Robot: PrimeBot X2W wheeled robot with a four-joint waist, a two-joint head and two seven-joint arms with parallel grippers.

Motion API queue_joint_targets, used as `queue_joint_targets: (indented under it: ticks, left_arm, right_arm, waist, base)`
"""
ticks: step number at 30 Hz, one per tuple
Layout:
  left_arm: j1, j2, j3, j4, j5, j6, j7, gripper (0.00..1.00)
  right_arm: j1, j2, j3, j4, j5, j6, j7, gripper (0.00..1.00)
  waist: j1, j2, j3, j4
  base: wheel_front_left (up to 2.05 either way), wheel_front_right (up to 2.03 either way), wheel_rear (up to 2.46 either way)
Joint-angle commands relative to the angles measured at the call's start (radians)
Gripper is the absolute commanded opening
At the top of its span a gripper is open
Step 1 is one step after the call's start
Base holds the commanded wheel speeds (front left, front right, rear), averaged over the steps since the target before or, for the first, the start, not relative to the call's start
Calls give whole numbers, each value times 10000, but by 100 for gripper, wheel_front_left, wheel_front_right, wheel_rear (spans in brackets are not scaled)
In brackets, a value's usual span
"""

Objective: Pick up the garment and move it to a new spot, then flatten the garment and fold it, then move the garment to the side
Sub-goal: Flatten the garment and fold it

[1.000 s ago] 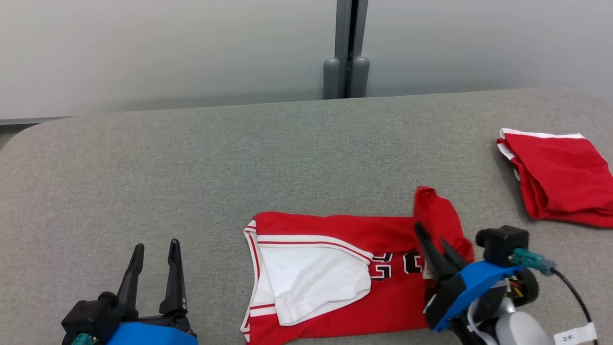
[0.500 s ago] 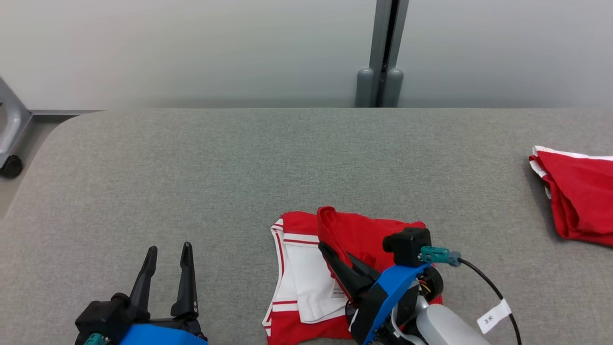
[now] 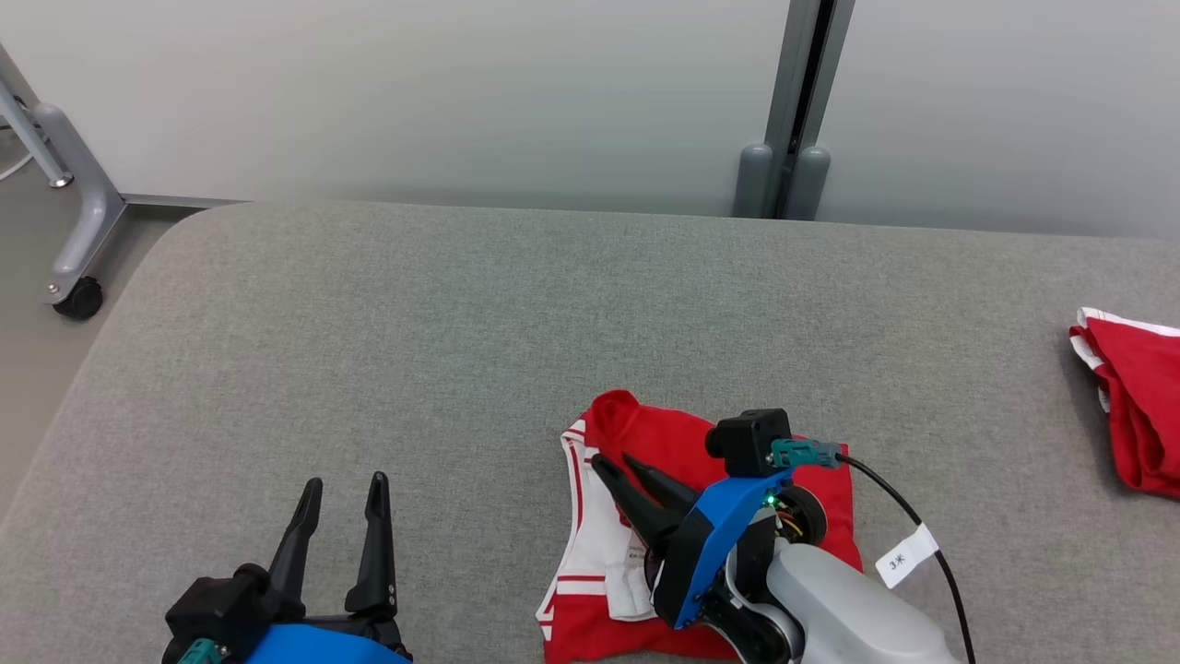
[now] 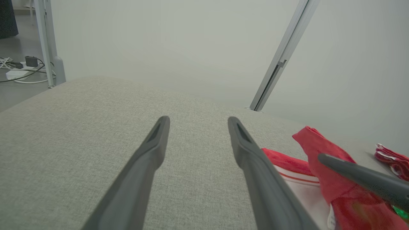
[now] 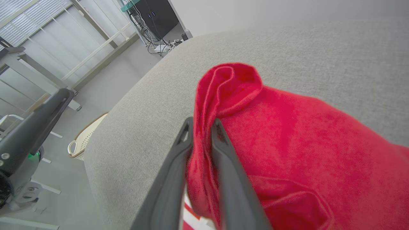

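Reference landmark: the grey padded table. The red garment is lying at the table's near edge, right of its middle. It is partly doubled over itself, with a white panel and red-striped trim showing on its left side.

The right gripper is clenching a raised fold of the garment. In the right wrist view the red cloth is passing between its two closed-in fingers.

The left gripper is hovering over the table's near left part, prongs spread and grasping nothing, well apart from the garment.

A second red garment is sitting folded at the table's right edge. A grey post is standing behind the table's far edge.
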Motion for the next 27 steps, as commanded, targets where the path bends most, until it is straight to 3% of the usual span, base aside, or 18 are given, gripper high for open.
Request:
queue_joint_targets:
  ticks: [1,9,14,21,27]
  left_arm:
    - [-152,-24,-27,40,8,-43,-21,100]
    - [-88,-8,-119,99,22,-44,-31,100]
    - [-68,-33,-143,69,56,-43,-43,100]
    - [96,-14,-164,0,84,-27,-49,100]
    - [101,-37,-262,-51,178,1,-54,100]
  right_arm:
    - [-298,-11,256,175,269,1,-129,100]
    - [-1111,-21,1040,696,988,1,-1174,100]
    - [-1673,-24,644,1343,299,1,-1690,100]
    - [-1344,-16,-1700,1185,-2039,1,-1735,100]
    - [-64,-16,-3720,19,-4187,1,-1739,100]
  waist:
    - [0,0,-19,30]
    - [0,0,-41,-98]
    - [0,0,-50,-346]
    - [0,0,-73,-695]
    - [0,0,-129,-900]
  base:
    - [0,0,0]
    - [0,0,0]
    - [0,0,0]
    - [0,0,0]
    - [0,0,0]
